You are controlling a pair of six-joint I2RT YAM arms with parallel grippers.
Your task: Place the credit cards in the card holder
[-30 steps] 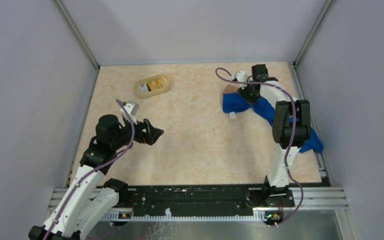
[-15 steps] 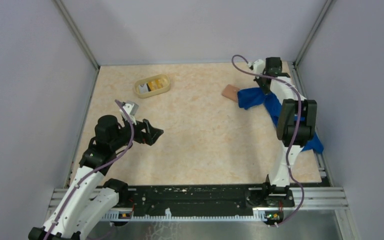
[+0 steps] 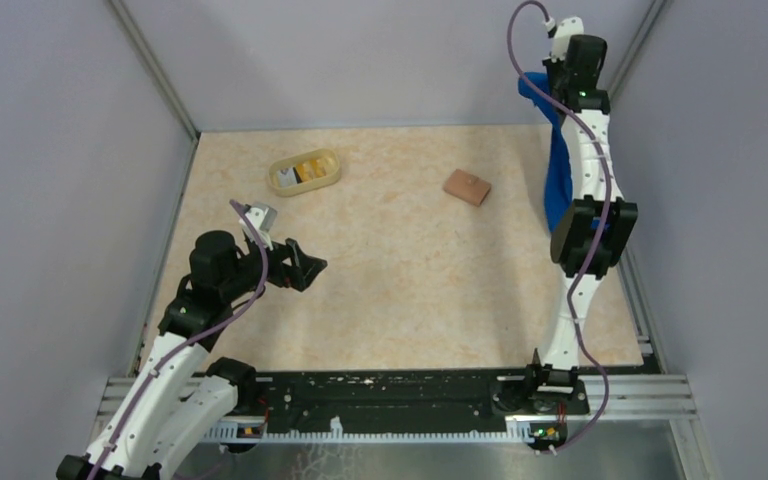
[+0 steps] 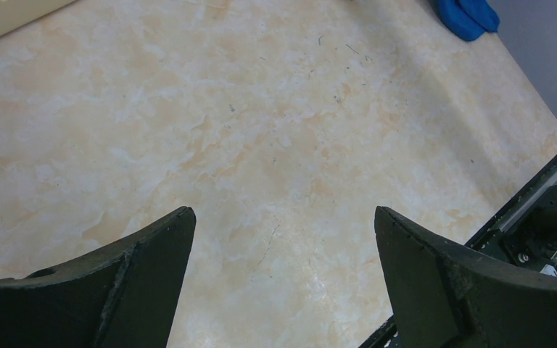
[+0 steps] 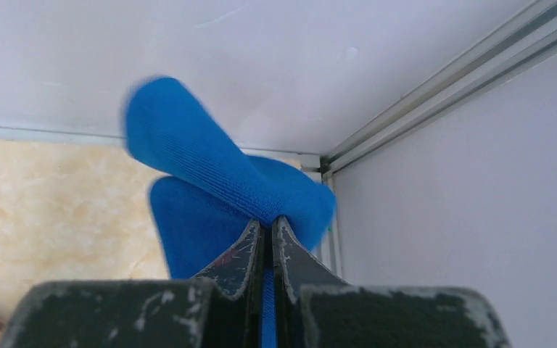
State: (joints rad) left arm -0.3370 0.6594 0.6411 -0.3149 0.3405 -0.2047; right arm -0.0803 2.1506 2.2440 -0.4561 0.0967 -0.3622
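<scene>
The right gripper is clenched on a blue fabric cloth, high in the far right corner. The left gripper stands wide open. The salmon-brown leather card holder lies closed on the beige marbled table; the small flat credit cards lie in a pale yellow oval tray.

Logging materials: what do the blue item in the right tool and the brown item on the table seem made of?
The blue cloth: soft matte fabric, fine ribbed weave, draping. The card holder: probably leather or imitation, tan-brown; too small to confirm.
</scene>
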